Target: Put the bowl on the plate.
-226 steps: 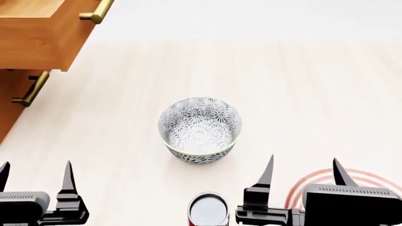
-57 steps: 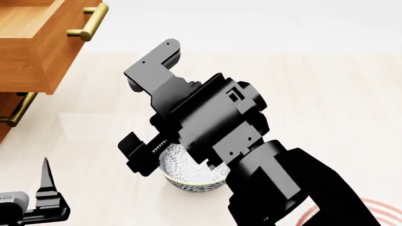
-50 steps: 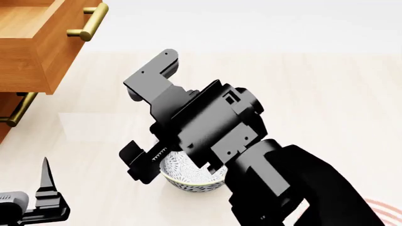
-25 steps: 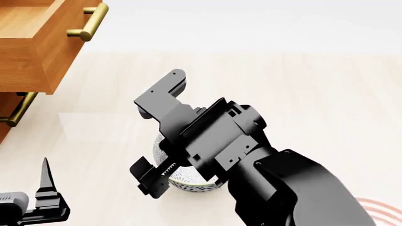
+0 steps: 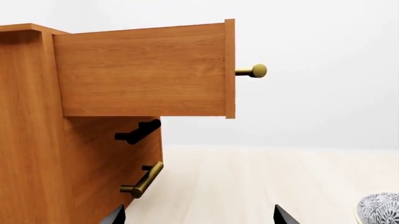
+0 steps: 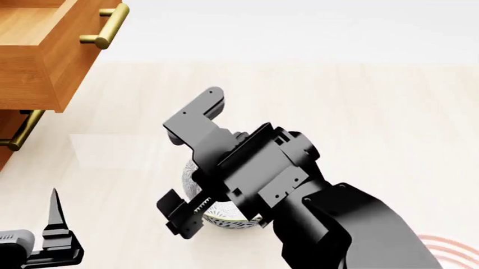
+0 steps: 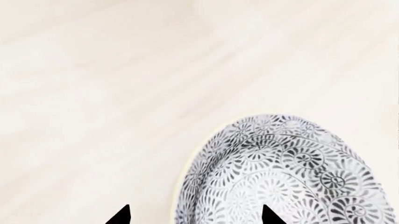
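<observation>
The bowl (image 7: 293,177), white with a dense grey-blue floral pattern, stands on the pale wooden surface. My right gripper (image 7: 194,215) is open just above its near rim. One fingertip is outside the bowl wall and the other over the inside. In the head view my right arm (image 6: 329,224) covers most of the bowl (image 6: 224,222). The plate (image 6: 452,245) shows only as red rings at the lower right corner, apart from the bowl. My left gripper (image 5: 199,217) is open and holds nothing, low at the left. The bowl's edge (image 5: 380,207) shows at its side.
A wooden cabinet stands at the far left with its top drawer (image 6: 37,56) pulled out over the surface, brass handle (image 6: 105,28) sticking out. A lower brass handle (image 5: 142,179) is close to my left gripper.
My right arm swung in from the lower edge over the bowl. In the last second it sank and drew nearer, setting its open fingers astride the rim. The left gripper stayed still.
</observation>
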### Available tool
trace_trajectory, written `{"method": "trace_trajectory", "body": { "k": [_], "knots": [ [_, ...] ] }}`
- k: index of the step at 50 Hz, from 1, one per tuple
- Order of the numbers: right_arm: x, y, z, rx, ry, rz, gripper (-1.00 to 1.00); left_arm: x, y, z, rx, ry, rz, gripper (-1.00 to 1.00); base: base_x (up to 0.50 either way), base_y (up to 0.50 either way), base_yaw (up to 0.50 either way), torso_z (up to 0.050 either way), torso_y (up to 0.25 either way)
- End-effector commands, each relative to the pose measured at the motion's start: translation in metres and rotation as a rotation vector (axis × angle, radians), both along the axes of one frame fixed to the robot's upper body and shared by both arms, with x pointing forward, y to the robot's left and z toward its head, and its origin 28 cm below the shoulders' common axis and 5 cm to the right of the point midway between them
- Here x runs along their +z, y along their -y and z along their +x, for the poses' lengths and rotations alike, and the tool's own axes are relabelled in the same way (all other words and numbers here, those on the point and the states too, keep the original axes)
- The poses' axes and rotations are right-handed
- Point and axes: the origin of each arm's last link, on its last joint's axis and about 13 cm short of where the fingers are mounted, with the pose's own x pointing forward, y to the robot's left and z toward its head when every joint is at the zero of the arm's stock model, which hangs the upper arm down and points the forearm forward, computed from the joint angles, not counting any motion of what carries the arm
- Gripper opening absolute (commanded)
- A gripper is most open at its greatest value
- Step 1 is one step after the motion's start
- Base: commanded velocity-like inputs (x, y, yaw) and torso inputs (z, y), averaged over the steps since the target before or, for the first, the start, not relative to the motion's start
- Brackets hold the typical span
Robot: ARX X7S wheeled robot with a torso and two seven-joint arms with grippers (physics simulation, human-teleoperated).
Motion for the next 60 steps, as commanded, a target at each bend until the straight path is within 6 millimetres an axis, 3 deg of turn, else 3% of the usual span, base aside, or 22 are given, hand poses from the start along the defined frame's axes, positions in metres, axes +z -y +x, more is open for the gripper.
{"method": "trace_trajectory", "body": {
  "k": [1, 11, 60],
  "knots": [
    [-0.003, 0.003, 0.001, -0.017, 0.000, -0.008, 1.00, 0.001, 0.000, -0.001, -0.001, 0.001, 0.001, 1.00, 0.00, 0.00, 0.00, 0.000, 0.000],
    [0.003, 0.009, 0.004, -0.060, 0.013, -0.001, 1.00, 0.002, 0.001, -0.002, -0.007, 0.010, 0.009, 1.00, 0.00, 0.00, 0.00, 0.000, 0.000],
    [-0.014, 0.005, -0.002, -0.035, -0.020, -0.035, 1.00, 0.007, 0.000, -0.006, -0.021, 0.043, 0.014, 1.00, 0.00, 0.00, 0.00, 0.000, 0.000]
  ]
}}
